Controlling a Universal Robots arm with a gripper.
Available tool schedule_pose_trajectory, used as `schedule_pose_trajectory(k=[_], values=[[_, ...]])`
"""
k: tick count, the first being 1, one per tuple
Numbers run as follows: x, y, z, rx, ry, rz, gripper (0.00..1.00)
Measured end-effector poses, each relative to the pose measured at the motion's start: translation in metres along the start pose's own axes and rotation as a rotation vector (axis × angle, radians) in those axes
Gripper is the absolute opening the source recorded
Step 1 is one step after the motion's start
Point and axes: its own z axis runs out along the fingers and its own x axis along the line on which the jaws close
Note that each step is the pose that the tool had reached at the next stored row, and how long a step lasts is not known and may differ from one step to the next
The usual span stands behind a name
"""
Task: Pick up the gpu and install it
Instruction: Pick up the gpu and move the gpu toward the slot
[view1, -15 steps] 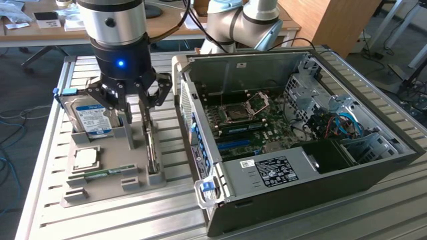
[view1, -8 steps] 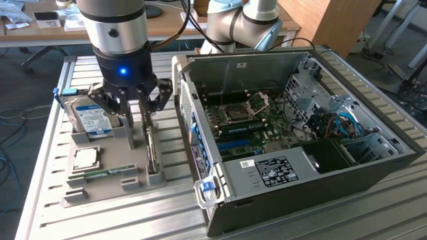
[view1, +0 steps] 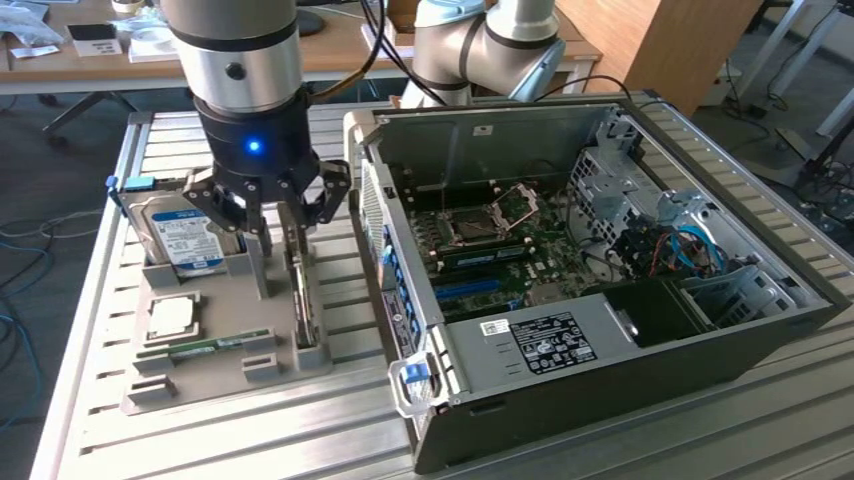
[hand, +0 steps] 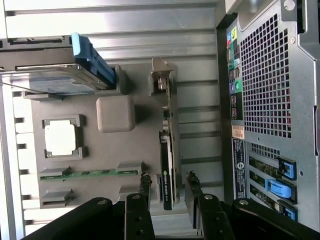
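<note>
The gripper (hand: 168, 181) hangs over the tray (view1: 214, 378) beside the case (view1: 601, 380), fingers parted – one either side of the gpu (hand: 167, 150), which stands on edge in its slot, gaps showing.

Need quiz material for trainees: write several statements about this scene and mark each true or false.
1. The gpu stands on edge in the grey tray. True.
2. The jaws are clamped on the hard drive. False: they stand open, one on either side of the gpu.
3. The hard drive lies inside the computer case. False: it stands in the tray, outside the case.
4. The case is open, with its motherboard showing. True.
</note>
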Motion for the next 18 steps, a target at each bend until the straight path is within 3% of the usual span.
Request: schedule_pose_trajectory(k=[18], values=[[-0.0007, -0.0001, 0.0044, 0.0000, -0.0001, 0.000, 0.42]])
